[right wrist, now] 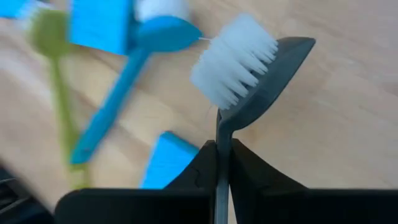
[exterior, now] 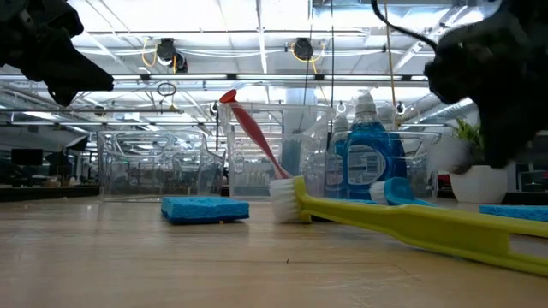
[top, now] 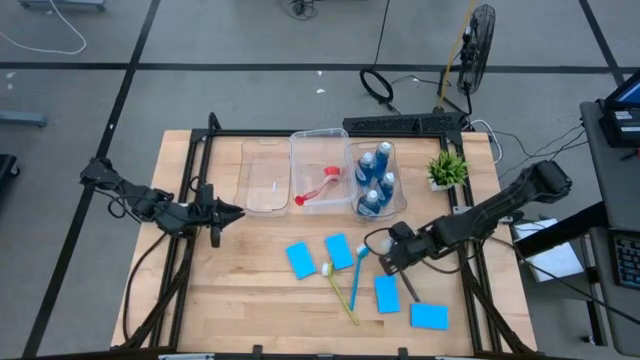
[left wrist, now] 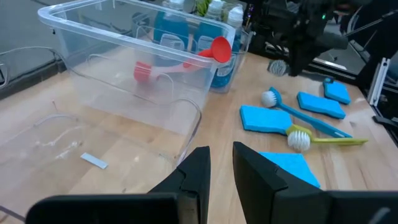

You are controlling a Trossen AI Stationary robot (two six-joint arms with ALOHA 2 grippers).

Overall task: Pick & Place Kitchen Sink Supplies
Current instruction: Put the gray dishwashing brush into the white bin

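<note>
your right gripper (right wrist: 222, 152) is clamped on the thin handle of the grey brush (right wrist: 249, 74), fingers pinched tight on either side of it; the white bristles stand just past the fingertips, lifted clear of the wooden table (top: 250, 280). from overhead, that gripper (top: 392, 252) sits right of centre, just right of the blue brush (top: 357, 275).

your left gripper (top: 228, 211) hangs over the table's left part, in front of the leftmost clear bin (top: 262, 176). its fingers (left wrist: 198, 171) stand narrow, a slim gap between them, nothing in it.

still on the table:
- blue brush and yellow-green brush (top: 340, 290) lie crossed near the middle, heads toward the bins.
- four light-blue sponges: one left of the brushes (top: 301, 260), one just behind them (top: 339, 251), one right of them (top: 387, 294), one nearest the front right (top: 429, 316).

already binned:
- red brush (top: 316, 190) leans in the middle bin (top: 318, 140), handle end up against the wall.
- blue bottles (top: 376, 180) stand packed in the right bin (top: 352, 160).

the small potted plant (top: 447, 168) sits right of the bins, near the back edge. the level view shows the yellow-green brush (exterior: 411, 222) closest to the lens, with a sponge (exterior: 204, 209) behind and left of it.
</note>
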